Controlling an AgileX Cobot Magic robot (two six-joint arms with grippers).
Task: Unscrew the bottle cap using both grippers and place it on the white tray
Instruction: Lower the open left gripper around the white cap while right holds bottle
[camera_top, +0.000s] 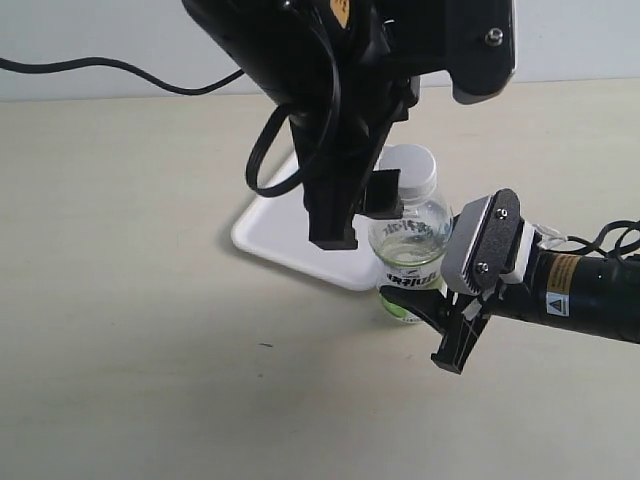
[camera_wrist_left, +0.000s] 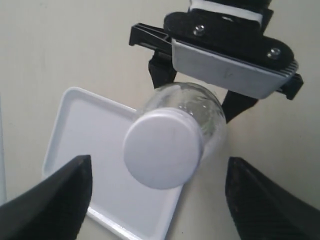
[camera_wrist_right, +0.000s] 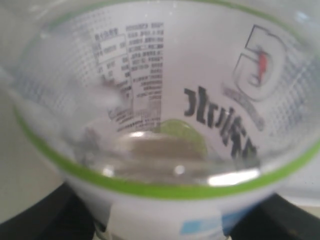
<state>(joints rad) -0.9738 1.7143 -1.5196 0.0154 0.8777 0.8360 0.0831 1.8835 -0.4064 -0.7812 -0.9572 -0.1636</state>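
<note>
The bottle stands upright on the table by the white tray, with the white bottle cap on its neck. My right gripper, the one with the grey plate, comes in from the right and is shut on the bottle's lower body; its view is filled by the green-and-white label. Hanging from above, my left gripper is open. In its own view the cap sits between its two black fingertips without touching either.
The white tray lies just behind and left of the bottle, with nothing on it. A black cable runs along the table's far edge at the left. The left arm's bulk hangs over the tray's far part.
</note>
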